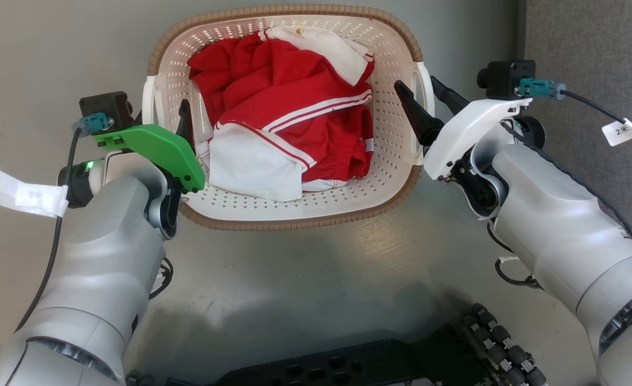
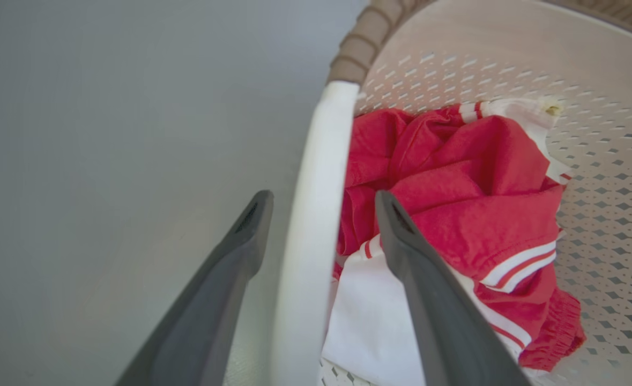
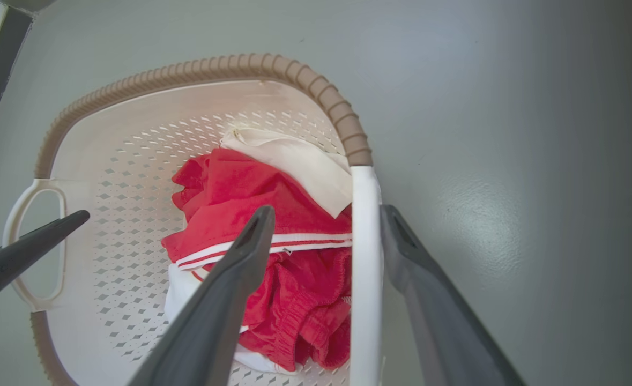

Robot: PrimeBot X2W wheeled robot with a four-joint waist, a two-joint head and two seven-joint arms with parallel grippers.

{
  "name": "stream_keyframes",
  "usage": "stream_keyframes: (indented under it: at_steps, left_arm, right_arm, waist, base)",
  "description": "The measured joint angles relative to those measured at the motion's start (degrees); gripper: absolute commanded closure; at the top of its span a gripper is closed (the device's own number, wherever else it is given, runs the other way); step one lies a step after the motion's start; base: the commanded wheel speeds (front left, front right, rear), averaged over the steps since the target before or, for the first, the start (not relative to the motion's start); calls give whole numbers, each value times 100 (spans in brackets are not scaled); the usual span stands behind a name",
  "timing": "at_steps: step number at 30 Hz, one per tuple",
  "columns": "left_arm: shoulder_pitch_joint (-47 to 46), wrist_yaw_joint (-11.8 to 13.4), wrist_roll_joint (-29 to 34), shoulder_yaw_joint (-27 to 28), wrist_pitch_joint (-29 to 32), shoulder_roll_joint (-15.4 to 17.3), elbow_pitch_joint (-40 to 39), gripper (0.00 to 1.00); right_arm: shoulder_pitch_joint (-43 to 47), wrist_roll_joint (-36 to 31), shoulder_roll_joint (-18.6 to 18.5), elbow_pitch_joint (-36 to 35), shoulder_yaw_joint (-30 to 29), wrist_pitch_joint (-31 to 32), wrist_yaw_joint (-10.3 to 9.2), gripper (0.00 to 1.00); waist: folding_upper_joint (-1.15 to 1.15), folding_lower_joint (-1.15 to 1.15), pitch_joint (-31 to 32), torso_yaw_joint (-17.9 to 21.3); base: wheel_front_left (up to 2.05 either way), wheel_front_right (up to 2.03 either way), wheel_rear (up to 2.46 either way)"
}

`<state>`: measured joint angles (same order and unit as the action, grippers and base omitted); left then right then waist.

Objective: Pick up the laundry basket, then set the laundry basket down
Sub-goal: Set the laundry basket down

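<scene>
At the left of the head view, the left claw [image 2: 324, 201] is held released, its two dark fingers set astride the basket's white left handle [image 1: 148, 102]. One finger is seen outside the wall and one inside, and in the left wrist view a gap is left on either side of the handle. The laundry basket [image 1: 294, 224] is stood on the grey floor [image 1: 316, 268] in the upper middle of the frame, and crumpled red and white clothes [image 1: 289, 107] are piled in it. At the right, the right claw [image 1: 416, 83] is likewise released, astride the white right handle [image 3: 366, 241]. Whether its outer finger touches that handle cannot be told.
</scene>
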<state>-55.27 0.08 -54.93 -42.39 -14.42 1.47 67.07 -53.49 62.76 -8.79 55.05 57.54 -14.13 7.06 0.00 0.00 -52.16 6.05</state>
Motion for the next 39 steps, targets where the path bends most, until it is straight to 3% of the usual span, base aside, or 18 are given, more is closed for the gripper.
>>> stream_keyframes:
  at_steps: [10, 17, 26, 39]
  left_arm:
    - [28, -2, 211, 59, 0, 36, 76, 0]
    - [311, -43, 330, 124, 0, 146, -4, 0]
    - [493, -170, 558, 356, 0, 145, -578, 0]
    - [1012, -261, 1070, 1001, 0, 282, -1759, 0]
  right_arm:
    - [36, 76, 47, 165, -16, -20, 0, 0]
    - [124, 83, -29, 152, -411, -21, 0, 0]
    - [387, -129, -256, -198, -970, -21, 0, 0]
    - [879, -966, -555, -1071, -1861, -22, 0, 0]
  waist:
    - [0, 0, 303, 33]
    - [0, 0, 708, 88]
    - [0, 0, 1386, 140]
    - [0, 0, 2444, 79]
  base:
    - [0, 0, 0]
    - [0, 0, 0]
    - [0, 0, 0]
    - [0, 0, 0]
